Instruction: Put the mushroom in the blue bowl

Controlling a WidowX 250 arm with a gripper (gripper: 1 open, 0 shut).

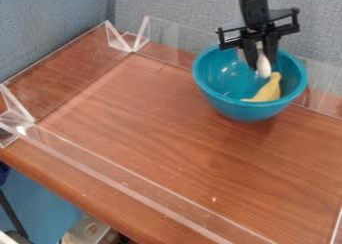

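The blue bowl [250, 83] stands at the back right of the wooden table. My gripper [261, 54] hangs over it from above, pointing steeply down, shut on the mushroom [265, 64]. The small cream-white mushroom sticks out below the dark fingers, just inside the bowl's rim and above its middle. Its cap and any orange patch are too small to make out.
A yellow curved banana-like piece [269, 88] lies inside the bowl, right under the mushroom. Clear acrylic walls [80, 48] fence the wooden tabletop [160, 128], with angled clear brackets at the back left and left edge. A grey partition stands behind.
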